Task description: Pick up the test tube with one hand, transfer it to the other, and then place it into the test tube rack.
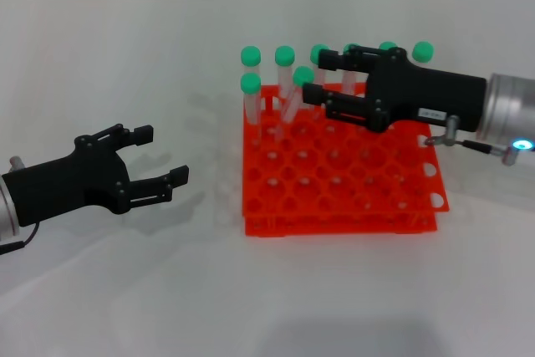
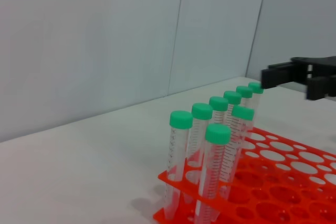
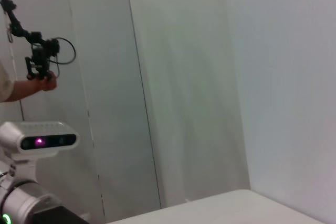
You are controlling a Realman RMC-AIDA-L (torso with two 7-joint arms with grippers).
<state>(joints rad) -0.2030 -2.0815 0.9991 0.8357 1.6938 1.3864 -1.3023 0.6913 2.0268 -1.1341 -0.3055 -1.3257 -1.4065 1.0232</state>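
Observation:
The orange-red test tube rack (image 1: 351, 186) (image 2: 294, 174) holds several green-capped clear tubes along its far rows. One test tube (image 1: 299, 81) (image 2: 241, 116) leans in a second-row hole and looks the same as the rest. My right gripper (image 1: 319, 76) (image 2: 294, 80), black with a white label, hovers open over the rack's far side. Its fingertips are just beside that leaning tube's cap and grip nothing. My left gripper (image 1: 161, 155) is open and empty, low over the table left of the rack.
The rack sits on a white table (image 1: 125, 56) with a pale wall behind. The right wrist view shows only wall panels, part of the table, a grey camera head (image 3: 39, 140) and a person's hand holding a device (image 3: 39, 61).

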